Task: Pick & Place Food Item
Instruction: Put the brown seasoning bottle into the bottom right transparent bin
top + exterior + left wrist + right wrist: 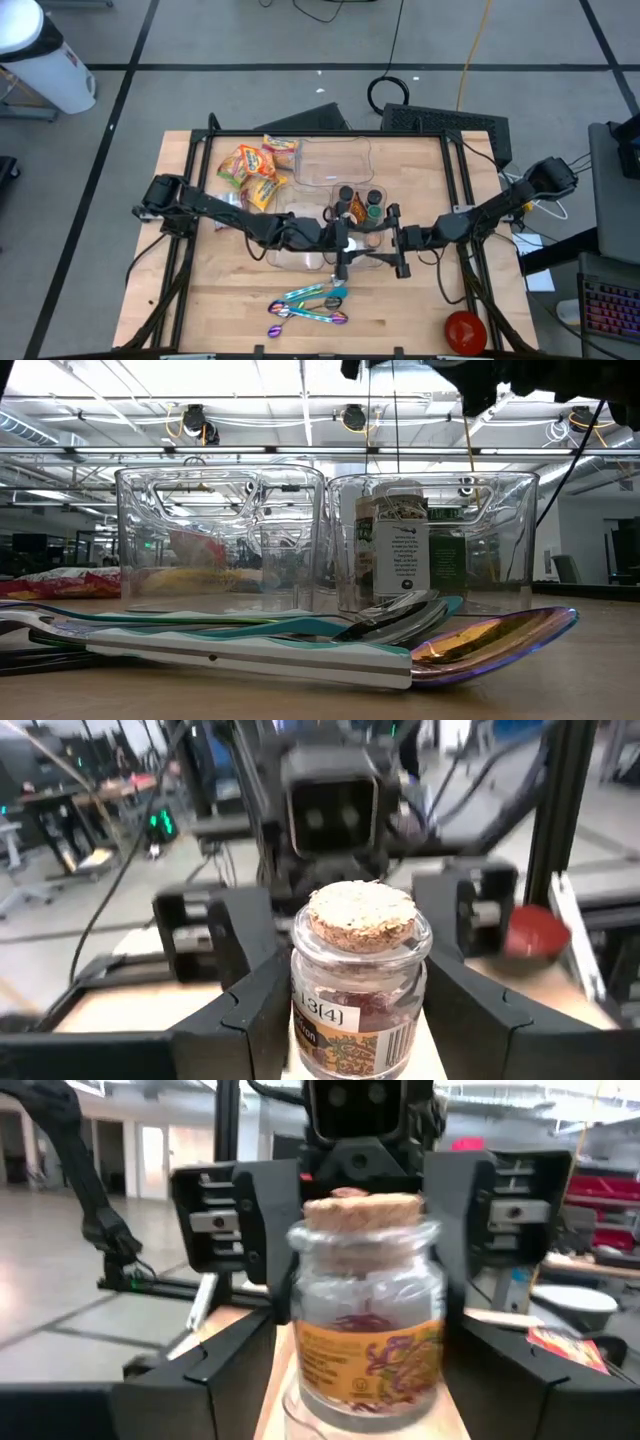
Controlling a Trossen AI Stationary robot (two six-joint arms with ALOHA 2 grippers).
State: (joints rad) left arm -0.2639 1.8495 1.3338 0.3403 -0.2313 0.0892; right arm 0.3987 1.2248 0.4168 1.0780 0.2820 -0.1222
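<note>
At the table's near edge lie colourful spoons (308, 305), with a red bowl (464, 330) off to the near right. Mid-table, the left gripper (335, 237) and the right gripper (372, 240) face each other over a cork-stoppered glass spice jar (358, 982). The left fingers (262, 1010) press against the jar's sides, holding it. The right fingers (232, 1350) flank the same jar; whether they grip it cannot be told. Just beyond stands a clear bin (385, 192) of dark-capped spice jars (360, 200), beside another clear bin (320, 160). Snack packets (252, 172) lie far left.
</note>
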